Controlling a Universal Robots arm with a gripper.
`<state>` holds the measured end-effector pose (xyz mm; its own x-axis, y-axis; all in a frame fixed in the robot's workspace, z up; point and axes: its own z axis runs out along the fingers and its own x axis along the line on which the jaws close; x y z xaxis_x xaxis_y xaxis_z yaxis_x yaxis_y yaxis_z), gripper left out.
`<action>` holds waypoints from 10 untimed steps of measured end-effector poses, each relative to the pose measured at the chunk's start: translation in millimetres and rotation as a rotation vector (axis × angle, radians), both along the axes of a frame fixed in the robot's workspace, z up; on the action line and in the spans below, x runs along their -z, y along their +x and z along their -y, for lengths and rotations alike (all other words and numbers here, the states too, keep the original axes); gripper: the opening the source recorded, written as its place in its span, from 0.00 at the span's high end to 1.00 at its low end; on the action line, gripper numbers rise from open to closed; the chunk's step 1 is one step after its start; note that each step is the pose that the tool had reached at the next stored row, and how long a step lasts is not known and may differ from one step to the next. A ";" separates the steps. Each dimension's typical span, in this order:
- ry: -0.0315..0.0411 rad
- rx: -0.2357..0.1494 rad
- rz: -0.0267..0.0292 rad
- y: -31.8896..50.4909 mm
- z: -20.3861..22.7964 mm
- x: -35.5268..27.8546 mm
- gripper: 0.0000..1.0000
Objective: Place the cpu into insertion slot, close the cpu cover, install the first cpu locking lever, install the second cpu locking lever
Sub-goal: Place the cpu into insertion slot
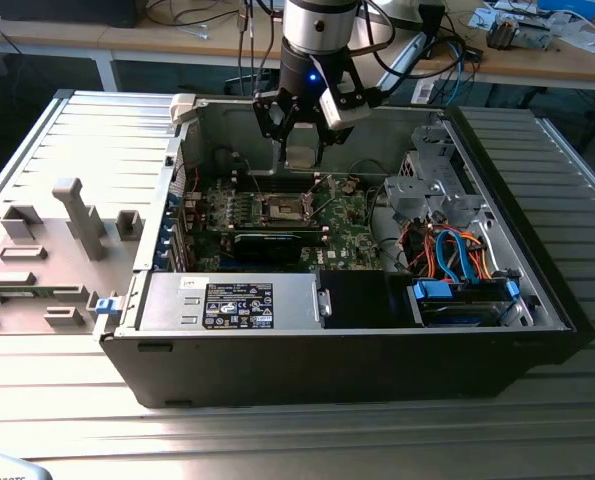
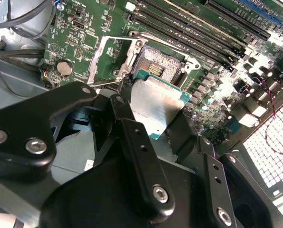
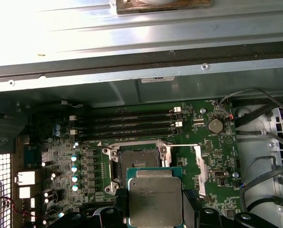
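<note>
My gripper (image 1: 302, 152) hangs inside the open computer case, shut on the cpu (image 1: 303, 160), which is above the motherboard (image 1: 349, 236). In both wrist views the silver-topped cpu (image 2: 156, 105) (image 3: 155, 200) sits flat between the black fingers (image 2: 121, 107) (image 3: 121, 202), just short of the insertion slot (image 2: 158, 63) (image 3: 135, 159) and apart from it. The slot's brownish contact field lies bare. The cpu cover (image 2: 99, 59) (image 3: 201, 166) stands flipped open beside the slot. A thin locking lever (image 3: 179, 145) sticks out sideways by the socket.
Long memory slots (image 3: 127, 122) run beside the socket, a coin battery (image 3: 215, 126) beyond the cover. A power supply (image 1: 239, 302) fills the case front, a drive bay with orange and blue cables (image 1: 455, 250) is at the exterior view's right, and a grey fixture (image 1: 77, 215) at its left.
</note>
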<state>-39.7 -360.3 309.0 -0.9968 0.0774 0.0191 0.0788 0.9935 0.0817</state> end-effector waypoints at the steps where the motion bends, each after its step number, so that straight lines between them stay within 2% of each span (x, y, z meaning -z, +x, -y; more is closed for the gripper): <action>1: 0.0000 0.001 0.0000 0.0 0.0 0.0 0.45; 10: 0.0000 0.008 -0.0001 0.0 0.0 0.0 0.45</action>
<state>-39.7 -360.3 309.0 -0.9961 0.0856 0.0192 0.0869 0.9929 0.0817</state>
